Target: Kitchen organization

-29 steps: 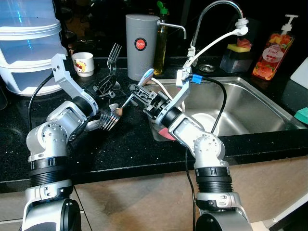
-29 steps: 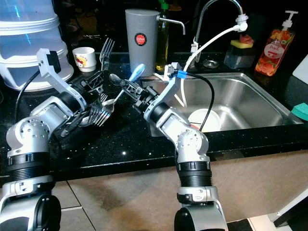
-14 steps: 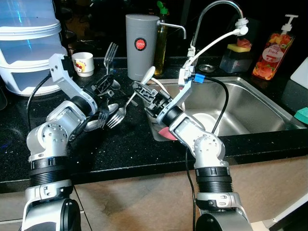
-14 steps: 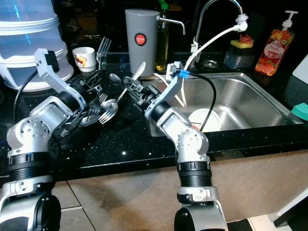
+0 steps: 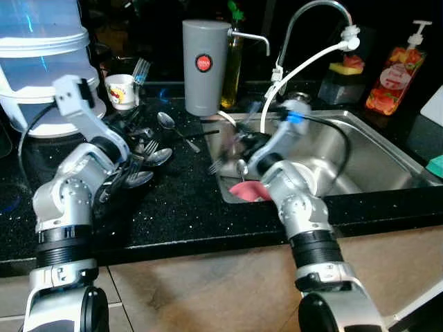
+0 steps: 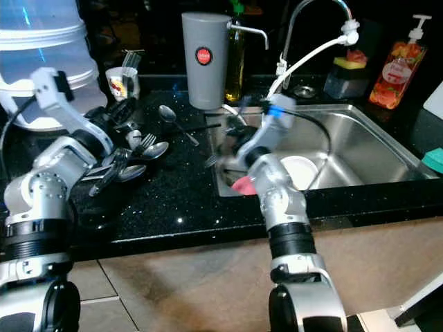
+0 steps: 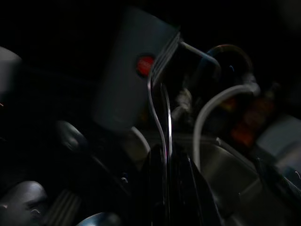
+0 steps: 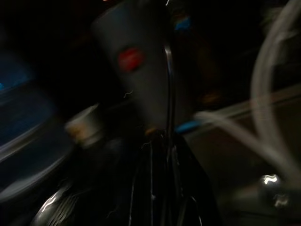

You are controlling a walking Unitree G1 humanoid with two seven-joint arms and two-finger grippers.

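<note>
1. The black speckled stone counter [image 5: 173, 207] carries a stainless steel sink [image 5: 360, 149] on the robot's right.
2. A tall grey cylindrical canister with a red badge [image 5: 205, 66] stands upright at the counter's back.
3. The left gripper [image 5: 131, 121], fingers clamped on a silver metal fork [image 5: 140, 69], holds its tines up by a small white mug [image 5: 119, 90].
4. The right gripper [image 5: 239, 149] is blurred at the sink's edge; whether it is closed cannot be told.
5. Loose silver spoons and forks [image 5: 149, 159] lie on the counter between the arms.
</note>
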